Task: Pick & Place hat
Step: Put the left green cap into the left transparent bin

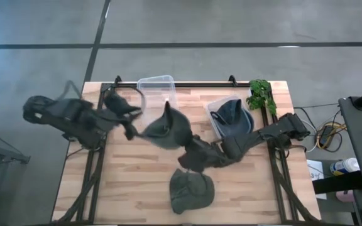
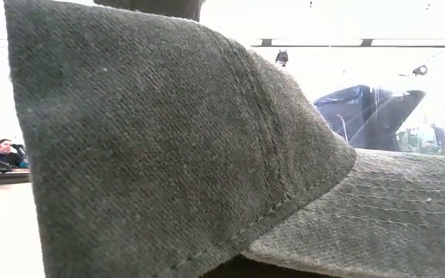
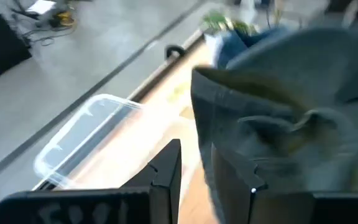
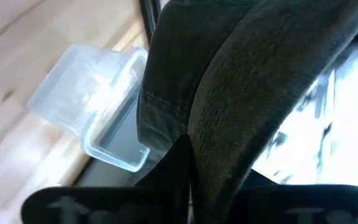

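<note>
A grey-green hat (image 1: 166, 129) hangs in the air above the middle of the table, between both grippers. My left gripper (image 1: 132, 130) is at its left edge, part open and not holding it. My right gripper (image 1: 193, 154) is at its right near side, shut on it; in the right wrist view the hat (image 4: 241, 93) fills most of the picture. A second grey-green hat (image 1: 191, 189) lies on the table near the near edge and fills the low view (image 2: 168, 147). A blue hat (image 1: 232, 115) sits in a clear bin. My left gripper has the hat's left rim (image 3: 205, 165) beside its two fingers, not between them, coming level from the table's left. The hat is lifted clear and spreads away from the fingers. My right gripper pinches a fold of the hat's cloth (image 4: 194, 146), coming from the table's right near side; the hat covers the fingertips.
An empty clear bin (image 1: 157, 89) stands at the far edge, just behind the held hat. The bin with the blue hat (image 1: 215, 108) is to the right of it, with a green plant (image 1: 261, 94) at the far right corner. A black rail (image 1: 187, 83) runs along the far edge.
</note>
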`<state>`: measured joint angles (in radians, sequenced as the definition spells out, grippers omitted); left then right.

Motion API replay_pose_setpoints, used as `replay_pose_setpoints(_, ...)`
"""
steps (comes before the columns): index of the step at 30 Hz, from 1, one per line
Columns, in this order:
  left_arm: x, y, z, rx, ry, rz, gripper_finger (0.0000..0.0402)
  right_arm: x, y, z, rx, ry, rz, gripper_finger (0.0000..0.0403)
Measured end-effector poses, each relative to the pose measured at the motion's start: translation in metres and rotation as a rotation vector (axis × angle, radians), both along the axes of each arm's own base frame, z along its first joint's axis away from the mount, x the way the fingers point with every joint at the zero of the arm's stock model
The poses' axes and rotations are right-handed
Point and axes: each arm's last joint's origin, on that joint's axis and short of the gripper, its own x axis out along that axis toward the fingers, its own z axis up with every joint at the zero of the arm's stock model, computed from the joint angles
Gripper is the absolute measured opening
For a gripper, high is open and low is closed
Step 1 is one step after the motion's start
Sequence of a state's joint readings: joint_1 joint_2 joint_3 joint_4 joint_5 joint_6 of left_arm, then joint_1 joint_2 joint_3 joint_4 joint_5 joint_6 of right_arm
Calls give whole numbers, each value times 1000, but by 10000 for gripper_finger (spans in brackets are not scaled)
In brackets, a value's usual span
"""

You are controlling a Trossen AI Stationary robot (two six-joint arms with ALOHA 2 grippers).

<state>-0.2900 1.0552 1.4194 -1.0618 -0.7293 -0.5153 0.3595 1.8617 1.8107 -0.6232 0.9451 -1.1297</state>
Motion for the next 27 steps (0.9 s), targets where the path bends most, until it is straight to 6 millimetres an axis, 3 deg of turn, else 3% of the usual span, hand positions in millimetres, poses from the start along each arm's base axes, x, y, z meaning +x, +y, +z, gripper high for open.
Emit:
replay_pose_setpoints(4,-33,9,17,-36,-125,48,83,17,-33,-6,130,-133,-155,13)
replay_pose_setpoints(9,-58,17,24,-31,-192,58,83,40,-78,-25,182,-201,-304,13)
replay_pose_setpoints(14,-65,20,25,6,-185,36,83,60,-113,-57,221,-185,-381,13)
replay_pose_setpoints(18,-64,19,22,24,-168,29,83,70,-129,-77,279,-194,-426,13)
replay_pose_setpoints(27,-53,16,2,18,-112,70,83,87,-146,-76,501,-138,-462,13)
